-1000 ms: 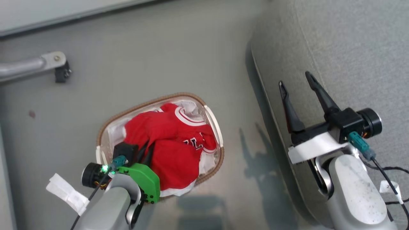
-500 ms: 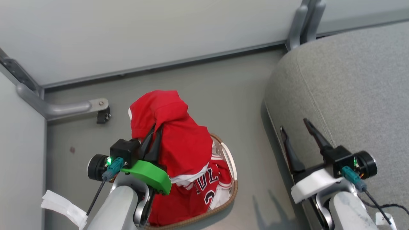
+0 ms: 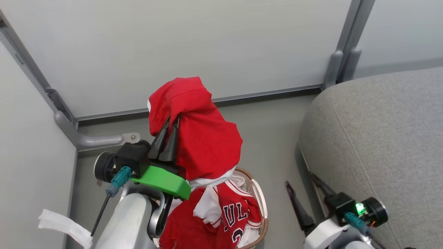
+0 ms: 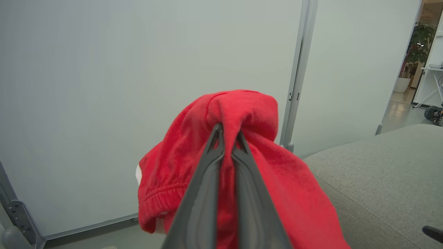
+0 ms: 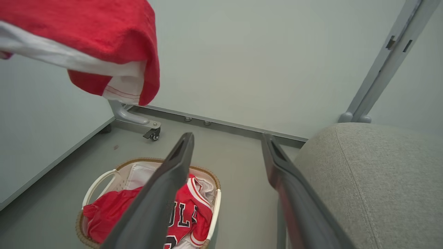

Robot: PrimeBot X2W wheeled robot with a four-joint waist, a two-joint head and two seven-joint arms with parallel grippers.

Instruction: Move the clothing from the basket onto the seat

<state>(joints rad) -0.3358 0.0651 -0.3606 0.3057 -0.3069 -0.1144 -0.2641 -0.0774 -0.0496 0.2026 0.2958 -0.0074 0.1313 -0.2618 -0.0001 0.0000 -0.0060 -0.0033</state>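
My left gripper (image 3: 172,121) is shut on a plain red garment (image 3: 204,138), which hangs well above the basket (image 3: 263,221). In the left wrist view the fingers (image 4: 207,173) pinch a fold of that red cloth (image 4: 242,107). A red jersey (image 3: 230,214) with white and black lettering lies in the cream basket, on white fabric. From the right wrist, the basket (image 5: 98,181), the jersey (image 5: 188,214) and the hanging garment (image 5: 86,27) all show. My right gripper (image 3: 300,180) stands open and holds nothing, beside the left edge of the grey seat (image 3: 380,138).
White partition walls close the back and left. A metal foot with a caster (image 5: 152,133) juts onto the grey floor behind the basket, and a grey post (image 3: 341,62) stands at the seat's far corner. The seat's rounded corner (image 5: 332,145) lies right of the basket.
My left gripper has lifted the red garment out of the basket and higher. The head camera has tilted up, so the basket and right gripper sit lower in the picture.
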